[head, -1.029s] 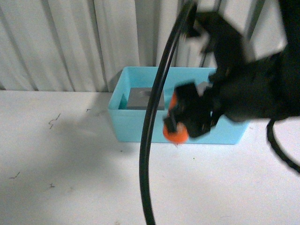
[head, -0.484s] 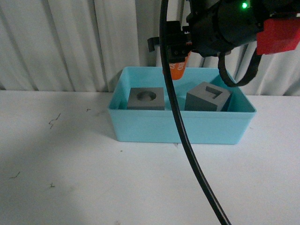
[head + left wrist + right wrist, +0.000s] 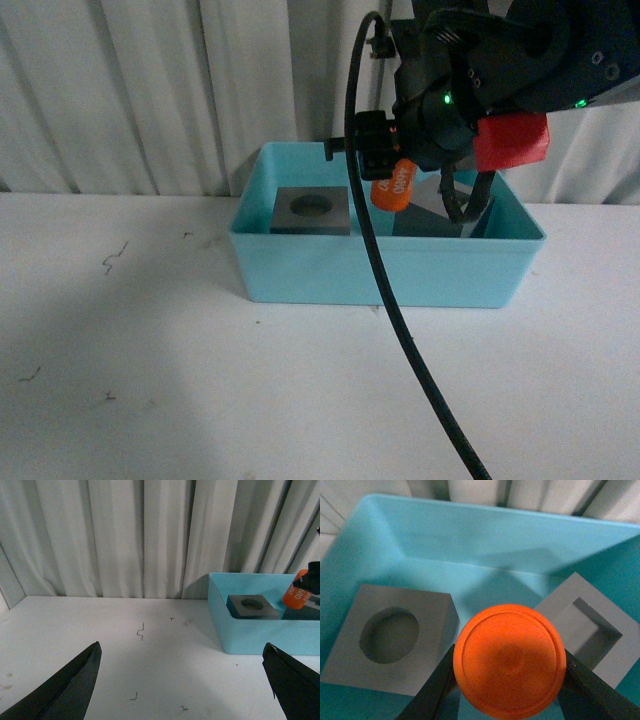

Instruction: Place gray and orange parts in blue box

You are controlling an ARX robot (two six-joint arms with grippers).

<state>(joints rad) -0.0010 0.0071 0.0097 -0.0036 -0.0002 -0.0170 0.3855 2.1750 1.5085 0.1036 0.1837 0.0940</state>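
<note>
Orange plastic fills the right claw (image 3: 507, 700): its two dark fingers (image 3: 436, 690) clamp the orange cylinder (image 3: 393, 188) from either side, holding it tilted in the air over the blue box (image 3: 300, 272). Beneath the claw, inside the box, sit both gray parts; the cube with the round recess (image 3: 390, 637) lies to one side of the held cylinder and the cube with the rectangular recess (image 3: 592, 630) to the other. The left claw (image 3: 182, 680) hangs spread wide over the white counter (image 3: 150, 380), well apart from the box.
</note>
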